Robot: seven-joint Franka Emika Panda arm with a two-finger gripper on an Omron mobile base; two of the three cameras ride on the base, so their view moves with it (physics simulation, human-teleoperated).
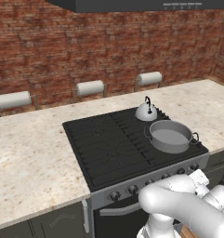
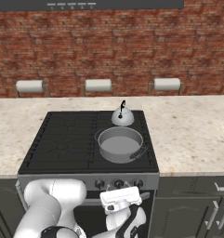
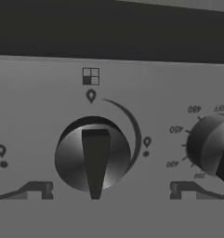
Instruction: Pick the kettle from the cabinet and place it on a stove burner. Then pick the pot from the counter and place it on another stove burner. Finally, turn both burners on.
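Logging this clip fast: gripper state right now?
Gripper: open, holding nothing, fingertips either side of a stove knob.

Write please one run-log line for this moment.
kettle: on rear burner | pot: on front burner, before kettle | pincer: fingertips astride a front knob | phase: burner switching
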